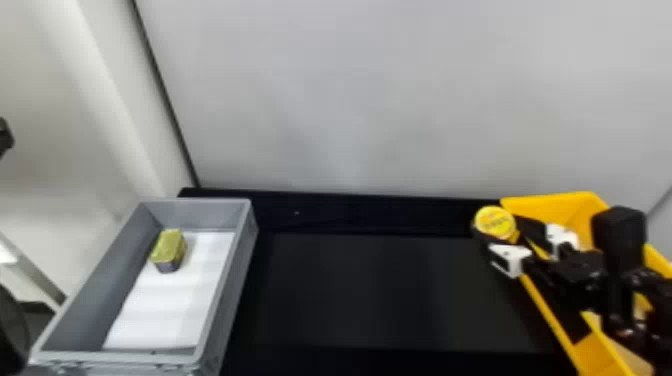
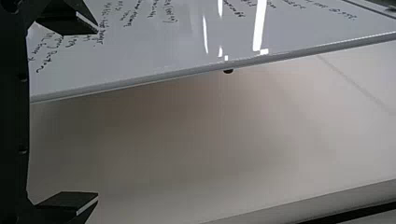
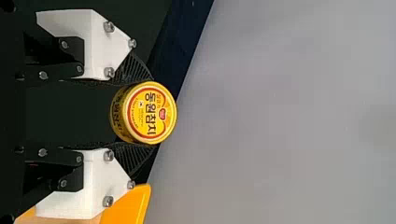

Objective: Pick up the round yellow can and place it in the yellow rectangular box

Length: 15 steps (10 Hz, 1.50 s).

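Round yellow can [image 3: 147, 113], stiff, likely slick and modestly heavy: my right pincer [image 3: 153, 112] clamps its curved side, the best hold.

The can [image 3: 150, 113] looks metal, the yellow box [image 1: 555, 206] plastic.

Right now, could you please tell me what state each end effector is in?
Left end effector: open, empty.
Right end effector: closed on the round yellow can.
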Available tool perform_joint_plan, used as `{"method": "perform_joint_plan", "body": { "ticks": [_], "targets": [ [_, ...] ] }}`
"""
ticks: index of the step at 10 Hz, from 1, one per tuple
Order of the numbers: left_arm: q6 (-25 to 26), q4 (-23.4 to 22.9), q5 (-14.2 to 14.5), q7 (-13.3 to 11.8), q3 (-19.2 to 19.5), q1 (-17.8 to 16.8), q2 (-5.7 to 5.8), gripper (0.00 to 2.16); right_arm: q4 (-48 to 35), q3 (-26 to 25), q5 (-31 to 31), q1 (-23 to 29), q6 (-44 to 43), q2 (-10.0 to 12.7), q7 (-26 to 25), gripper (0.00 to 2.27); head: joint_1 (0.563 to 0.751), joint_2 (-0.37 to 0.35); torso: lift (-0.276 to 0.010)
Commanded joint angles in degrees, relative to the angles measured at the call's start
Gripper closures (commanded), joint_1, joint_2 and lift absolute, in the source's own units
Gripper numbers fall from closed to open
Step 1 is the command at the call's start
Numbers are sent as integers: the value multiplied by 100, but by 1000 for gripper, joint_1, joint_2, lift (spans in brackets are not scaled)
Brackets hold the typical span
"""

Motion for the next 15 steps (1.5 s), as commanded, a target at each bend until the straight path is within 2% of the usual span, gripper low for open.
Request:
{"method": "perform_joint_plan", "body": {
  "ticks": [1, 5, 9, 12, 15],
  "targets": [
    [-1, 0, 0, -6, 2, -3, -15, 35, -257, -348, 244, 116, 88, 8, -26, 714, 694, 14, -68],
    [-1, 0, 0, -6, 2, 15, -15, 35, -178, -945, 631, 231, 36, 34, -62, 714, 694, 14, -68],
    [-1, -18, 0, -6, 29, 41, -15, 35, 287, -1745, 921, 284, -114, 104, -114, 714, 694, 14, -68],
    [-1, -18, 0, 3, 11, 32, -15, 36, 947, -2299, 1088, -7, -369, 8, -97, 714, 694, 14, -68],
    [-1, -26, -18, 3, 2, 23, -15, 35, 1606, -2492, 1282, -411, -545, -10, -97, 714, 694, 14, -68]
  ]
}}
